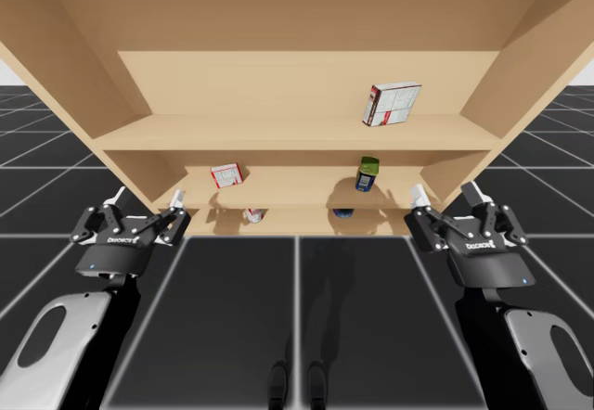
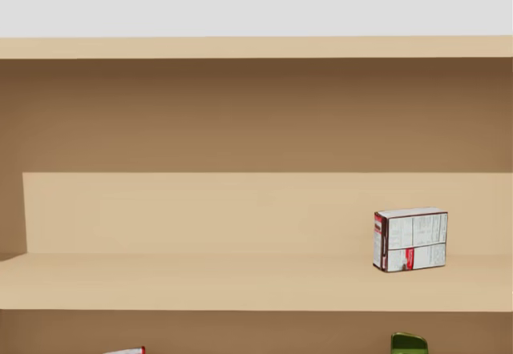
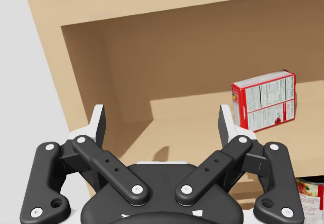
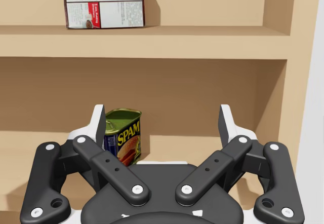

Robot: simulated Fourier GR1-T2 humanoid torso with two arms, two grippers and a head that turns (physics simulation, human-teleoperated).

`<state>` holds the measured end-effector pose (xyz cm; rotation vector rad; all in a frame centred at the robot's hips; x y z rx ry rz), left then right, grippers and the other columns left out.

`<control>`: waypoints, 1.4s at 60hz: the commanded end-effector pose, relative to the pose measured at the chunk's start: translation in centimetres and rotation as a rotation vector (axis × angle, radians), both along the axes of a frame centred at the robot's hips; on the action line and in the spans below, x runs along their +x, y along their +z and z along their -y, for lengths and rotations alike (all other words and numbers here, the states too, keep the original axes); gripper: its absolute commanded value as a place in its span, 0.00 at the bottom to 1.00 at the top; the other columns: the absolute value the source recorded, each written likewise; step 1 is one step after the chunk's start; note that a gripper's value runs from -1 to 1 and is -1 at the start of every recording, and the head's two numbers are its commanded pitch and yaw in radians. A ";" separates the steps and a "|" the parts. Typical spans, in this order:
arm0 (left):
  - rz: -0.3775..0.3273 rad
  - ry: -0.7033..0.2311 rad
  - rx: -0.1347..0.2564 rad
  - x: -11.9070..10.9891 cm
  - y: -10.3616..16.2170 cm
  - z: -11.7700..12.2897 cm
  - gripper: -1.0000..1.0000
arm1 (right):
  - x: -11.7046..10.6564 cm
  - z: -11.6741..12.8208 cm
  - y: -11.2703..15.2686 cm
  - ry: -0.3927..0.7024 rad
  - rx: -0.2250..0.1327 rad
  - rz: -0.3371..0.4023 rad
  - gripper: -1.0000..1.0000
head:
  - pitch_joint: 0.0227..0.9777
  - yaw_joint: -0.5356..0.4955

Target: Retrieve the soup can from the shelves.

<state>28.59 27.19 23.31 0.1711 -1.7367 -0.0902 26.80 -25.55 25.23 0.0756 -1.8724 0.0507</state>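
The soup can [image 1: 252,214], red and white, sits on the lowest shelf left of centre, partly under the shelf above. In the left wrist view the soup can [image 3: 309,195] peeks out below and to the right of my fingers. My left gripper [image 1: 146,204] hovers open in front of the shelves' left end, left of the can and apart from it. In its own view the left gripper [image 3: 162,125] holds nothing. My right gripper [image 1: 446,194] is open at the shelves' right end. The right gripper [image 4: 162,125] faces a green and blue can with nothing between its fingers.
A red and white box [image 1: 226,176] [image 3: 264,101] stands on the middle shelf above the soup can. The green and blue can [image 1: 368,173] [image 4: 124,135] stands on that shelf further right. A white box [image 1: 391,104] [image 2: 409,239] [image 4: 104,3] is on the upper shelf. A small blue thing [image 1: 343,212] lies on the lowest shelf.
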 end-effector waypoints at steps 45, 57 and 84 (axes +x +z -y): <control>-0.006 0.017 0.015 0.3 -0.2 -0.5 0.00 | 0.0 0.5 0.1 0.013 0.003 -0.019 0.00 | 0.46 0.51; -0.010 0.022 0.025 0.3 -0.3 -0.6 0.00 | 0.1 0.7 0.1 -0.011 -0.012 -0.021 0.00 | 0.58 0.54; -0.019 0.037 0.031 0.4 -0.4 -0.5 0.00 | 0.2 0.7 -0.2 -0.053 -0.058 -0.022 0.00 | 0.71 0.73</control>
